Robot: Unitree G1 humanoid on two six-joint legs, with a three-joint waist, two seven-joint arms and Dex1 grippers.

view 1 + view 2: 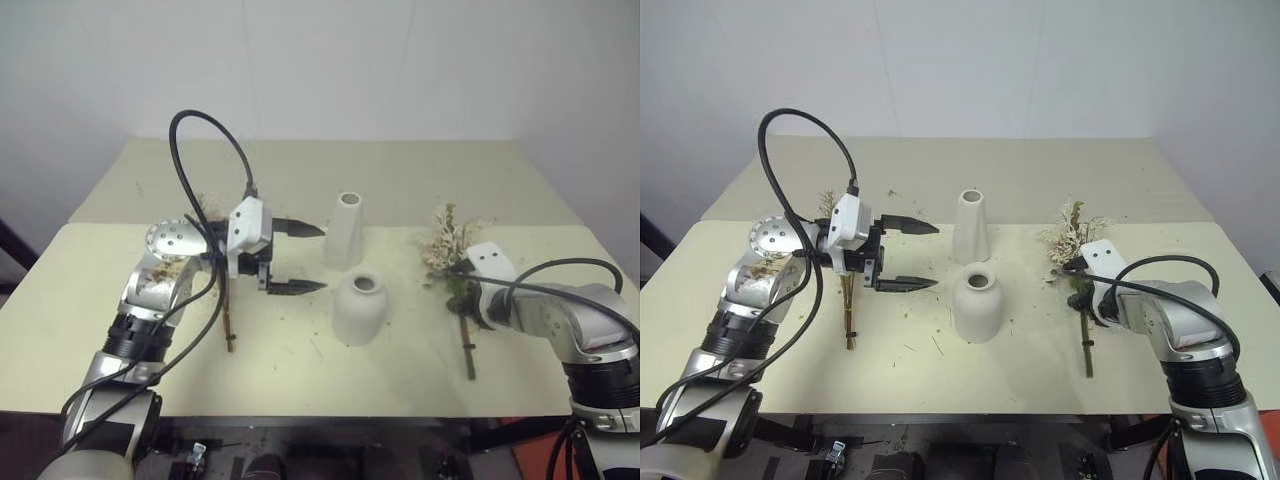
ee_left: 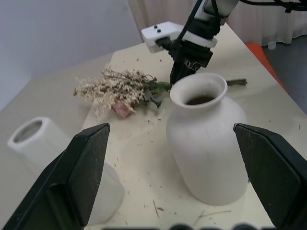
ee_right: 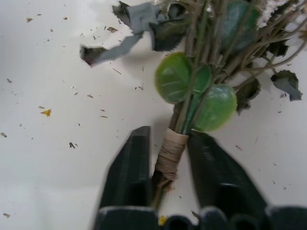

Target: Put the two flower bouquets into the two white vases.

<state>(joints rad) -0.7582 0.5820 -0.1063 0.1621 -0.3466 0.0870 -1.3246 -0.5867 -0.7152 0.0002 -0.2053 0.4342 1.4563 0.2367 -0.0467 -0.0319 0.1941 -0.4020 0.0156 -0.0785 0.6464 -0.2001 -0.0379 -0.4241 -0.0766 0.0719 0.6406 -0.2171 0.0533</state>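
The right gripper (image 3: 169, 177) is closing on the twine-wrapped stem of the pale bouquet (image 1: 447, 243), which lies flat on the table (image 1: 560, 200) right of the two vases. Its blooms point toward the far edge, its bare stem toward the robot. Lifting should probably be slow, swinging the stem downward before it goes over the squat vase (image 1: 358, 306). The left gripper (image 1: 299, 258) hovers wide open, empty, beside the tall vase (image 1: 345, 230).
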